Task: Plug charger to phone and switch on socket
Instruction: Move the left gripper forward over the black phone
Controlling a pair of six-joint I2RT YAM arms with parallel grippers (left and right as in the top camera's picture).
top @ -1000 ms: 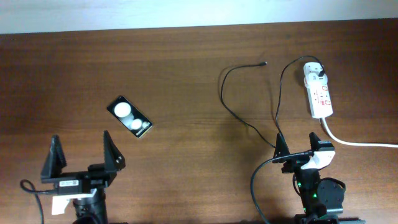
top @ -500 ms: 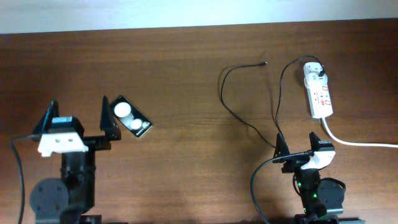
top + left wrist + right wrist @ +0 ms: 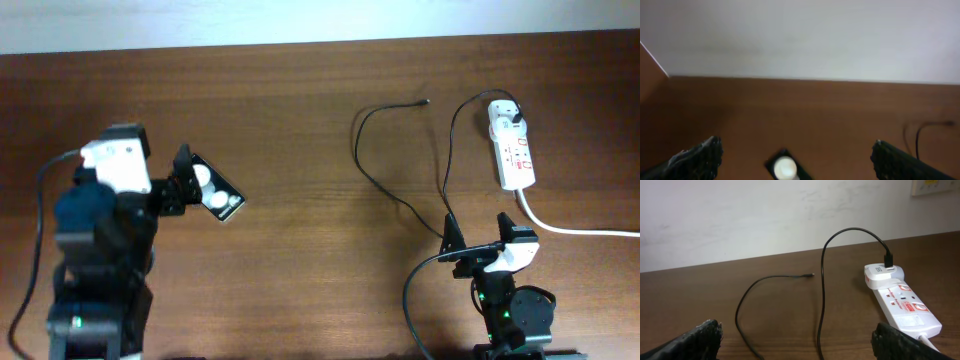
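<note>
The phone lies at an angle on the left of the table, black and glossy with two round light spots. My left gripper hovers at its left edge; its right finger touches or overlaps that edge. In the left wrist view the phone sits low between the wide-open jaws of the left gripper. The charger loops across the right side, its connector tip free, its white plug head in the socket. My right gripper stands open and empty near the front edge.
A thick white cord runs from the socket's near end off to the right. In the right wrist view the charger cable lies between the open right gripper and the socket. A wall outlet shows top right.
My left arm has swung forward from the front edge to the phone's left side. The right arm, charger and socket have not moved.
</note>
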